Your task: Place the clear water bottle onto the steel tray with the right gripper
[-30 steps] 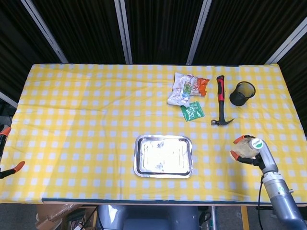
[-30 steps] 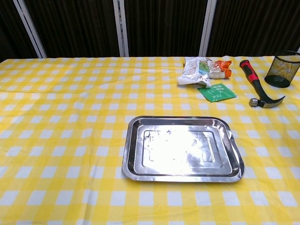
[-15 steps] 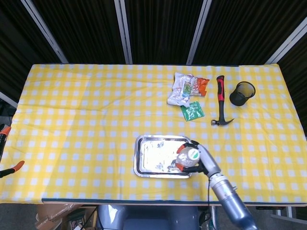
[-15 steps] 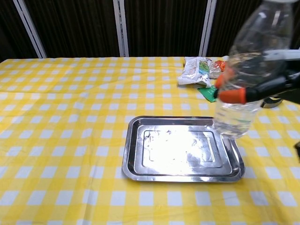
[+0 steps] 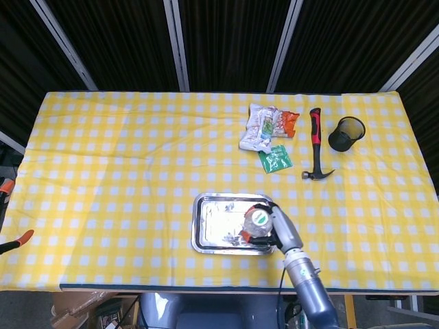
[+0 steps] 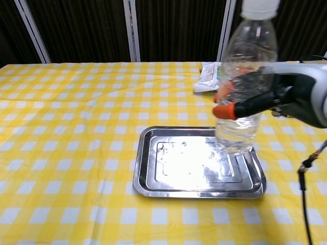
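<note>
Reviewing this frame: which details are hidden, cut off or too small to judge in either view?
- Whether the water bottle touches the steel tray: unclear in both views.
- Hammer and green packet: chest view, behind the bottle and right hand.
- Mesh cup: chest view, mostly behind the right arm.
- Snack bag print: too small.
- Left hand: only orange tips at the head view's left edge.

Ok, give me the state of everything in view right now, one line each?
Water bottle: upright, capped, held over the tray's right side.
Right hand: gripping the bottle.
Steel tray: flat, nothing lying in it.
Hammer: lying flat.
Mesh cup: upright.
Snack packets: lying flat.
</note>
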Controlling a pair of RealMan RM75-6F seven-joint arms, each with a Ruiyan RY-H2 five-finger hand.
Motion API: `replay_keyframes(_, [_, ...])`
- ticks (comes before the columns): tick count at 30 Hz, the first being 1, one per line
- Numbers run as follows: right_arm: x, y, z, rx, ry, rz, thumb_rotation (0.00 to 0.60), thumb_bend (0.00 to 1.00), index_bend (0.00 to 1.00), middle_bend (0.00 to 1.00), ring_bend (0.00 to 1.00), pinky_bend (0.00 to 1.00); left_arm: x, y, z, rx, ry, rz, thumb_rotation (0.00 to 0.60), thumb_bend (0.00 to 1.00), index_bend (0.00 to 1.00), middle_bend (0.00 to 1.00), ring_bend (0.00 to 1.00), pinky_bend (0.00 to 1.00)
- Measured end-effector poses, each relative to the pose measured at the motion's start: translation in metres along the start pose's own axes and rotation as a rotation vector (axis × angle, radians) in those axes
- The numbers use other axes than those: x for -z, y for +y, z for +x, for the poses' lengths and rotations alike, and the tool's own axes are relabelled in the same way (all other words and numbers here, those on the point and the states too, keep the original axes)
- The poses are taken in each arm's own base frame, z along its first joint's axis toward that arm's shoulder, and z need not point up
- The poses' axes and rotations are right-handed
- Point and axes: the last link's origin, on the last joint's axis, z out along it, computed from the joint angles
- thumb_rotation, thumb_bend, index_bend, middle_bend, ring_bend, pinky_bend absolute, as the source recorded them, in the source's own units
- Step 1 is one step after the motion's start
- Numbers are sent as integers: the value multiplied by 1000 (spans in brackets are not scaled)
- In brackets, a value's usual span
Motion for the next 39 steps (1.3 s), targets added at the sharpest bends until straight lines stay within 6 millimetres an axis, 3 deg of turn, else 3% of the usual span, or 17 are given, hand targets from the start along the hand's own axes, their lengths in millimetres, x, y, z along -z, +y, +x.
replay_keyframes(7, [18, 55, 84, -1, 144, -122, 600, 827, 787, 611, 278, 0, 0, 2, -2, -8, -5, 0, 600, 190, 43, 0, 0, 0])
replay_keyframes(10, [29, 74, 109, -22, 162, -147, 600, 827, 788, 611, 278, 0, -1, 4, -5, -14, -13, -4, 600, 191, 42, 0, 0, 0])
replay_keyframes(15, [37, 88, 118, -27, 118, -139, 600, 827, 787, 611, 278, 0, -1, 5, -7, -20, -16, -2, 600, 190, 43, 0, 0, 0])
replay_keyframes(21, [29, 77, 91, -42, 33, -95, 600, 828, 787, 611, 278, 0, -1, 4, -6, -15, -13, 1, 600, 190, 43, 0, 0, 0])
replay_keyframes(34, [-8, 31, -12, -81, -129, 6, 600, 827, 788, 611, 278, 0, -3, 0, -3, 8, -22, -5, 600, 190, 42, 0, 0, 0])
replay_keyframes(39, [-24, 21, -35, -89, -110, 28, 600, 829, 788, 611, 278, 0, -4, -1, -3, 13, -26, -6, 600, 190, 42, 0, 0, 0])
